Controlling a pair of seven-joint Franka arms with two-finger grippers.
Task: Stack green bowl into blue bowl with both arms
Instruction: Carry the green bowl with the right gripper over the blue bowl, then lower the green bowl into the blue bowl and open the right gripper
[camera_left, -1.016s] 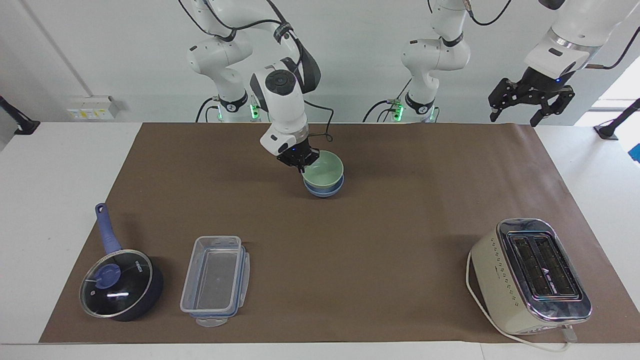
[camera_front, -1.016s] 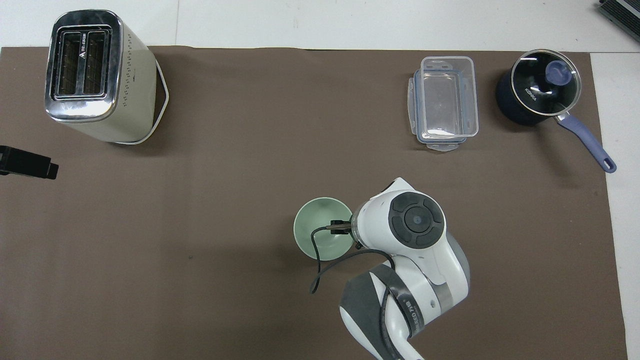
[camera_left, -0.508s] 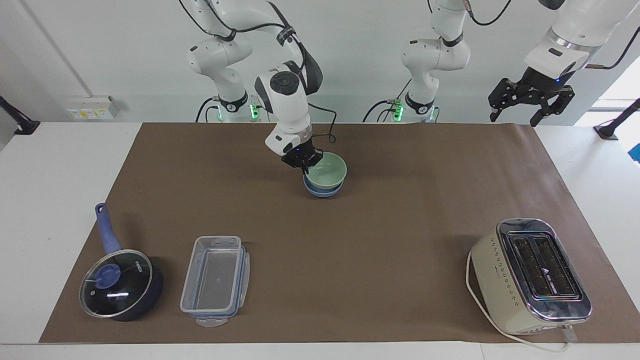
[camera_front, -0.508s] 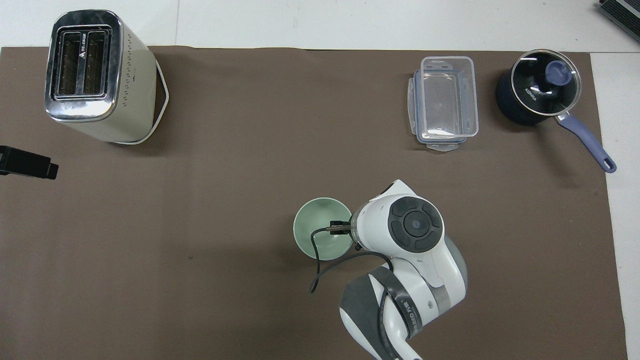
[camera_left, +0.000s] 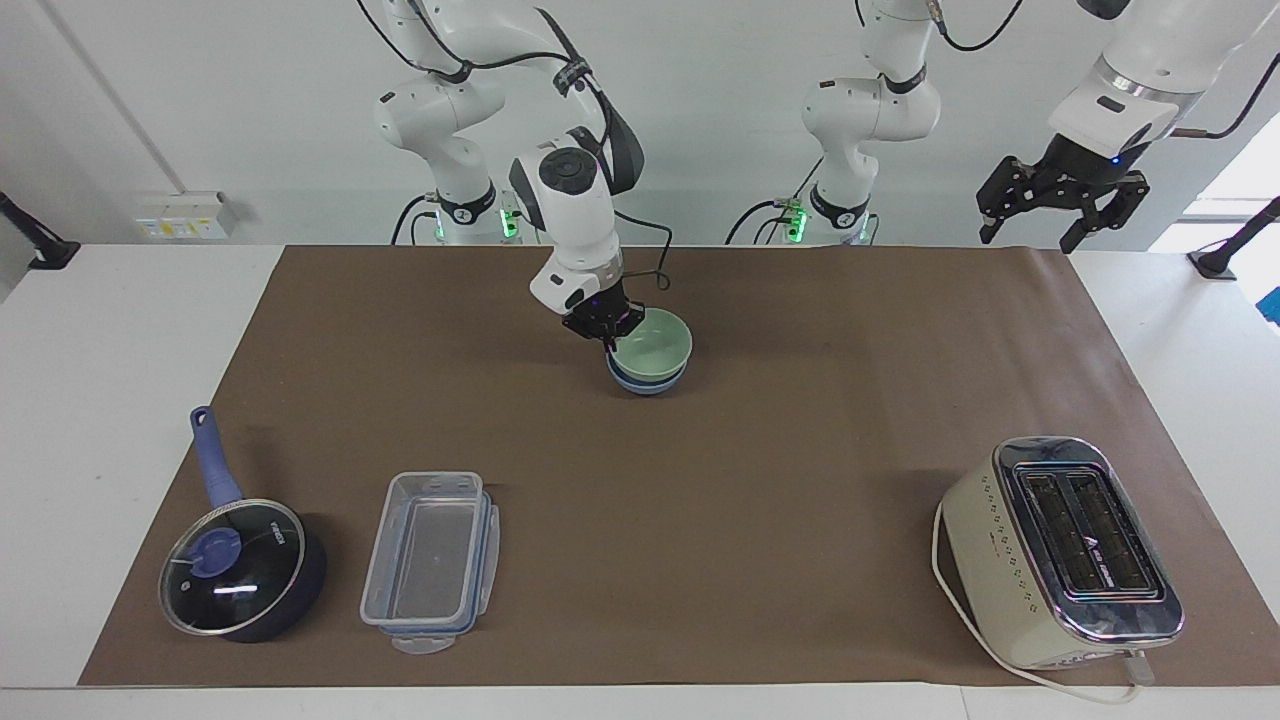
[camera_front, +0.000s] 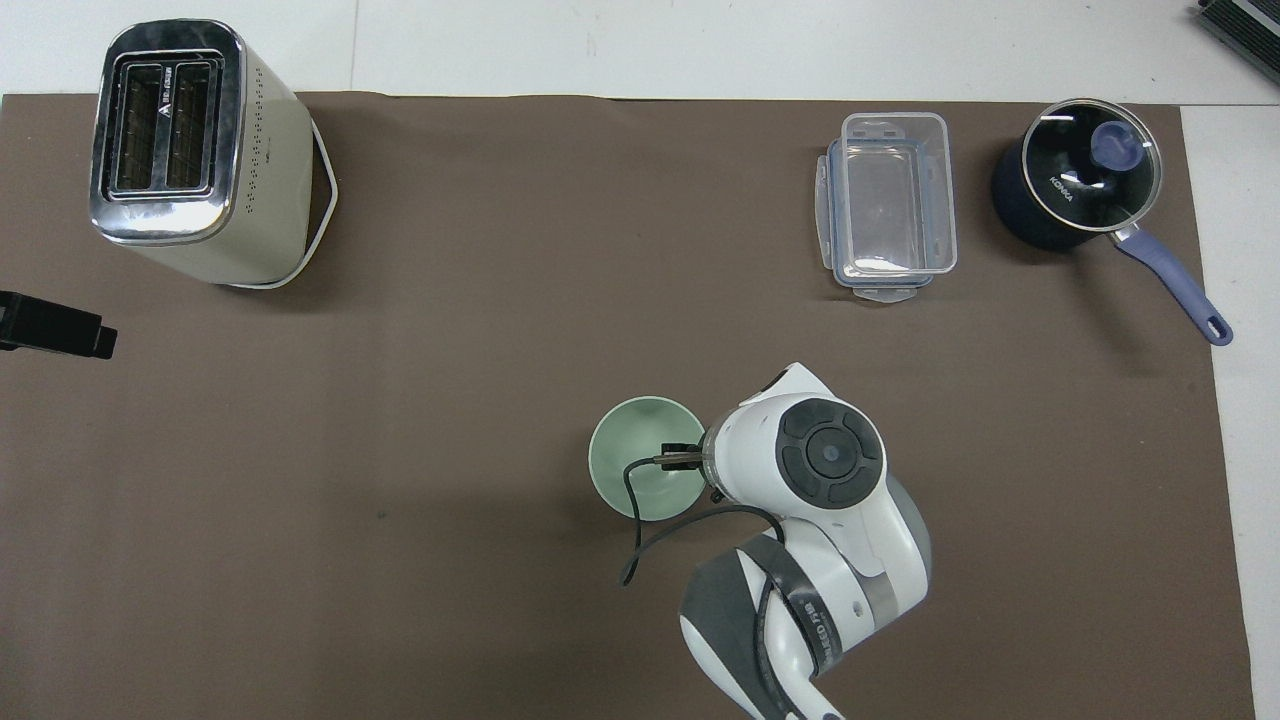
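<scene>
Facing view shows the right gripper (camera_left: 607, 339), jaws pinching the green bowl (camera_left: 652, 346) rim, has lowered it into the blue bowl (camera_left: 645, 381) mid-worktop; release remains, while the left gripper (camera_left: 1062, 212) waits spread.

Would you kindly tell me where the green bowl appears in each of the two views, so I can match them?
Facing view: the green bowl is just above the picture's centre, nested in the blue bowl, with the right tool shut on its rim.
Overhead view: the green bowl is below centre, partly covered by the right arm's wrist; the blue bowl is hidden beneath it.
Shared landmark: the toaster, at the left arm's end of the table.
</scene>
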